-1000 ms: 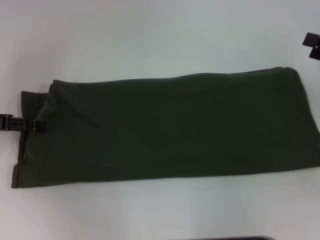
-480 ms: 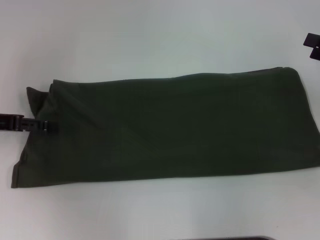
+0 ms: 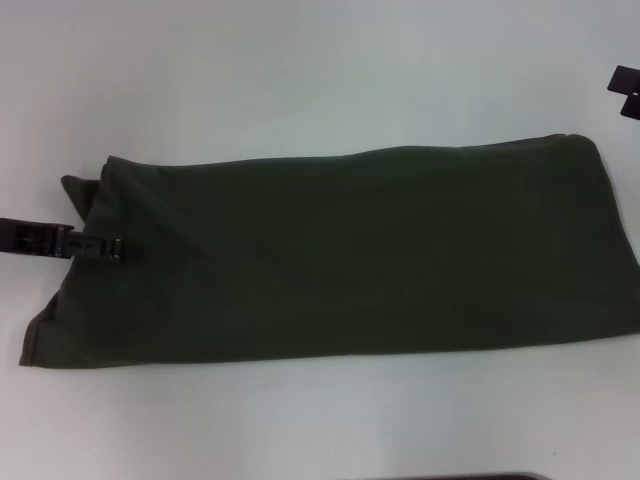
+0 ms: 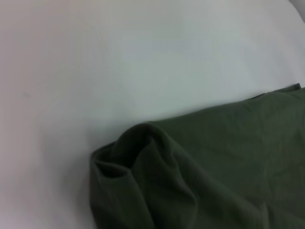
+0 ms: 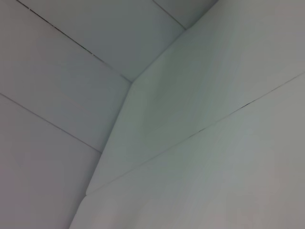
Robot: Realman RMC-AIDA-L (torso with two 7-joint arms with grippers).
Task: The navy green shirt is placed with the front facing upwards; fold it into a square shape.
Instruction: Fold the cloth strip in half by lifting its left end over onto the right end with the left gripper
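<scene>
The navy green shirt [image 3: 340,255] lies across the white table as a long folded strip, with only plain green cloth showing. My left gripper [image 3: 112,248] reaches in from the left and is open at the strip's left end. That end is lifted and bunched into a fold [image 4: 143,157] in the left wrist view. The shirt's near-left corner [image 3: 30,358] still rests on the table. My right gripper [image 3: 626,90] is parked at the far right edge, away from the cloth.
The white table [image 3: 300,80] extends behind and in front of the shirt. A dark edge [image 3: 450,477] shows at the bottom of the head view. The right wrist view shows only pale panels with seams between them.
My left gripper has moved right over the shirt, drawing the left end and its far-left corner inward. The right arm has not moved.
</scene>
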